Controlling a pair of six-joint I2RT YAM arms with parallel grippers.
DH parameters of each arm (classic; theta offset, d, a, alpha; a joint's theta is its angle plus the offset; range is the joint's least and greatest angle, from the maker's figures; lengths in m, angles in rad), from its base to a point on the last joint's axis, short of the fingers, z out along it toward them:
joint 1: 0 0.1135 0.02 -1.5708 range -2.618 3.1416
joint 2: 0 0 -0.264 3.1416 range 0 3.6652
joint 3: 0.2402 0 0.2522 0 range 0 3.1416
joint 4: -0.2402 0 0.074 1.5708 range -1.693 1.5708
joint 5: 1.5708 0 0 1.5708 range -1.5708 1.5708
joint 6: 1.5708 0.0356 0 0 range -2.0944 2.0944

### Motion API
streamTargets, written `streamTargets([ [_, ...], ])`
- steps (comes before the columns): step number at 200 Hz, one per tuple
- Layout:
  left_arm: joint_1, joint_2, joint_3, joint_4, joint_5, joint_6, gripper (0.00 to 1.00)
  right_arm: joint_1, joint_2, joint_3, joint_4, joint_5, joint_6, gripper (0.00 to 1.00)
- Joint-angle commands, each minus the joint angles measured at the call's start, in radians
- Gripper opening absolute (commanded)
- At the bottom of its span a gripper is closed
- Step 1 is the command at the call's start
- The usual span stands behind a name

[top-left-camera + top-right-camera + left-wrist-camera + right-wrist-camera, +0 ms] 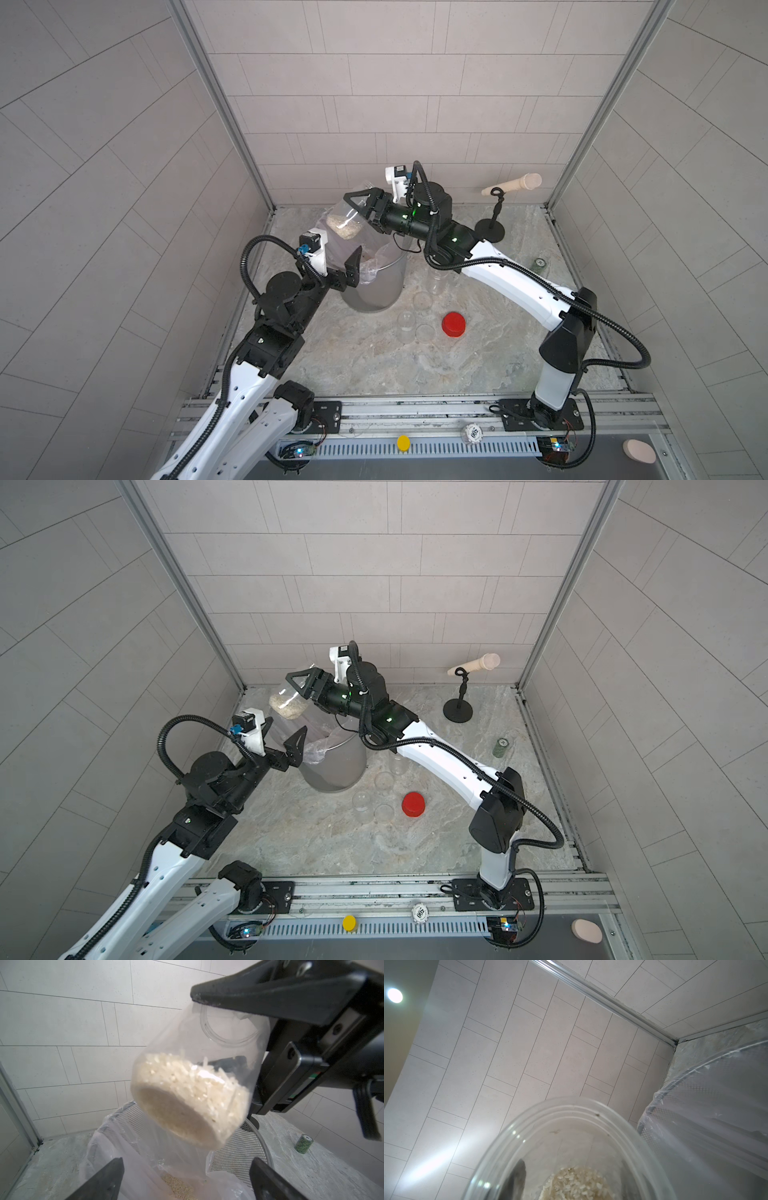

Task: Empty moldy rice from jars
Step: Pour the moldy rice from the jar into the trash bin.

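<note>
The right gripper (358,212) is clamped across a clear jar (338,212). It holds the jar tilted in the air over the 11 o'clock edge of the bin (384,286), with the open mouth raised toward the back wall and the base angled down toward the bin. The moldy rice (182,1105) sits packed in the base end of that jar. The left gripper (188,1160) stands wide and empty at the bin's 9 o'clock rim, just below the jar and apart from it. Loose rice (176,1187) lies in the bin's plastic liner (108,1147). On the bench (478,365), at 4 o'clock from the bin, stand several clear pieces (422,301); whether they are jars or lids is hard to tell. Just past them is a red lid (453,325).
</note>
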Motion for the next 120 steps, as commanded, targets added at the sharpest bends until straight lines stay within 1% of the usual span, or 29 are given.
streamTargets([
  [1, -0.002, -0.066, -0.123, 0.29, 0.043, -0.02, 0.95, 0.007, -0.003, -0.017, 0.113, 0.013, 0.091, 0.45],
  [13, -0.002, -0.094, -0.179, 0.365, 0.02, -0.009, 0.95, 0.01, -0.006, -0.014, 0.096, 0.013, 0.079, 0.45],
  [25, -0.001, -0.109, -0.188, 0.341, 0.002, -0.002, 0.95, 0.011, -0.009, -0.016, 0.092, 0.015, 0.073, 0.45],
  [56, -0.001, -0.123, -0.181, 0.301, 0.025, 0.006, 0.96, 0.014, -0.002, -0.018, 0.089, 0.013, 0.067, 0.45],
  [76, -0.001, -0.12, -0.186, 0.316, 0.035, 0.003, 0.96, 0.017, 0.005, -0.02, 0.099, 0.005, 0.075, 0.45],
  [97, -0.002, -0.114, -0.192, 0.337, 0.035, 0.003, 1.0, 0.02, 0.006, -0.022, 0.107, 0.002, 0.079, 0.45],
  [120, -0.001, -0.108, -0.202, 0.361, 0.023, 0.005, 1.0, 0.021, 0.007, -0.025, 0.116, -0.003, 0.086, 0.45],
])
